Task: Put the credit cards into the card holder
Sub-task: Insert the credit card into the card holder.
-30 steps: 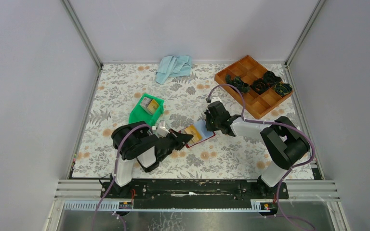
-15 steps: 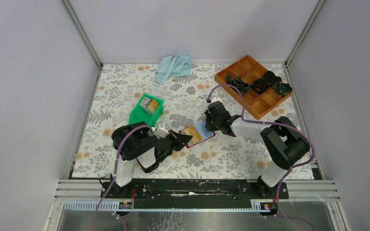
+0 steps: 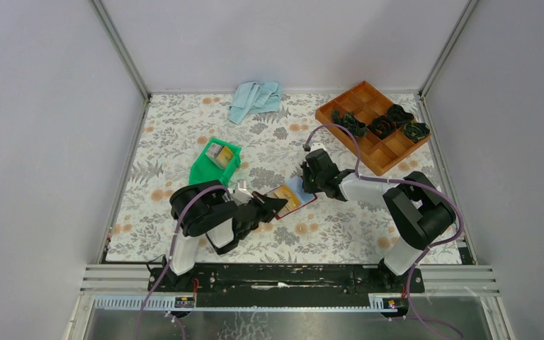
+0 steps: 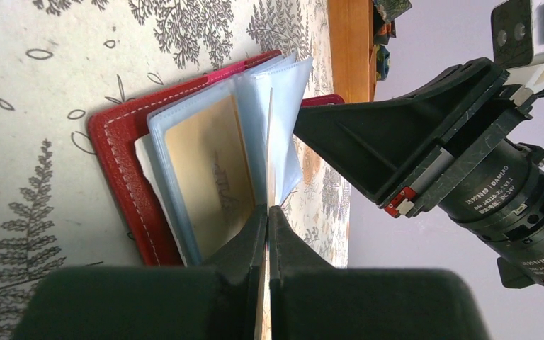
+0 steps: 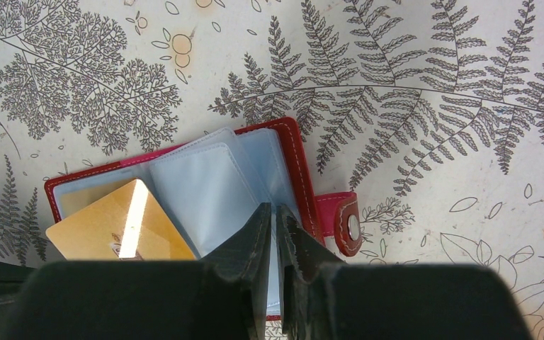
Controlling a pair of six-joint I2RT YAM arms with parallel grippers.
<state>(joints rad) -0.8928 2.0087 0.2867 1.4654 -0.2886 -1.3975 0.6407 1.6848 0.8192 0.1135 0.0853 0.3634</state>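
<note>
The card holder (image 3: pixel 310 200) lies open mid-table, dark red with pale blue sleeves (image 5: pixel 184 177) and a snap tab (image 5: pixel 347 223). My left gripper (image 3: pixel 278 205) (image 4: pixel 268 209) is shut on a gold credit card, seen edge-on (image 4: pixel 270 142), with its far end over the sleeves. From the right wrist that card (image 5: pixel 113 227) slants over the holder's left half. Another gold card (image 4: pixel 205 170) sits inside a sleeve. My right gripper (image 3: pixel 304 185) (image 5: pixel 275 207) pinches a pale blue sleeve at the holder's right side and holds it up.
A green bin (image 3: pixel 200 172) with more cards (image 3: pixel 219 152) stands just left of the holder. An orange compartment tray (image 3: pixel 389 152) holding dark bundles sits at the back right. A light blue cloth (image 3: pixel 255 99) lies at the back edge. Grey walls close in both sides.
The left arm has edged slightly right, carrying the card a little further toward the holder. The right arm has stayed where it was.
</note>
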